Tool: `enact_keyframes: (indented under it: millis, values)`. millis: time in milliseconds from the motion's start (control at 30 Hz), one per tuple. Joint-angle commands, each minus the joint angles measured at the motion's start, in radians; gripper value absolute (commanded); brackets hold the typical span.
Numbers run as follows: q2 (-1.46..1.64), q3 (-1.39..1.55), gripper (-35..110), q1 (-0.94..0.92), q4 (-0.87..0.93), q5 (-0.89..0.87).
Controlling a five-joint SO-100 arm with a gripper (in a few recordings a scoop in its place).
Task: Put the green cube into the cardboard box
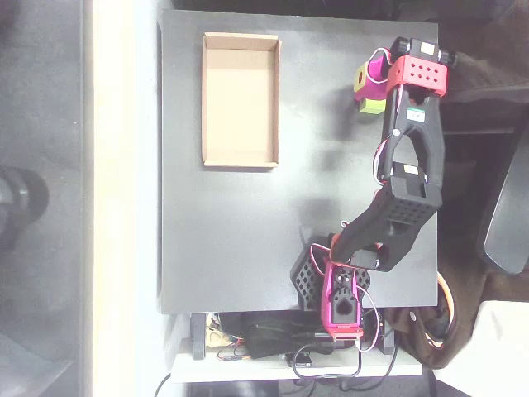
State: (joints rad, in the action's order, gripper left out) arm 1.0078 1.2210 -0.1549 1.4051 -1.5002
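Dark table [248, 231]: at upper right, magenta jaws [369, 86] appear to grip the green cube [361, 80], seemingly light and stiff, by opposite faces; cardboard box [240, 161] sits upper left.

Lime green cube [363, 79] lies well right of the empty tan cardboard box [240, 160].

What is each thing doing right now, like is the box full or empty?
cardboard box: empty, open on top, flat on the table.
green cube: outside the box, between the end effector's fingers.
end effector: at the cube; whether it grips cannot be told.
table: dark, carries the box.
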Motion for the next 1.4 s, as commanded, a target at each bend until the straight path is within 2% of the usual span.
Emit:
enact_keyframes:
  millis: [0,133,400,1367]
  values:
    - [0.021,0.000,9,-0.014,0.015,-0.006]
    - [0.023,0.000,4,-0.015,0.017,-0.006]
    - [0.044,0.000,4,-0.017,0.017,0.003]
    - [0.730,0.002,4,0.002,0.014,0.006]
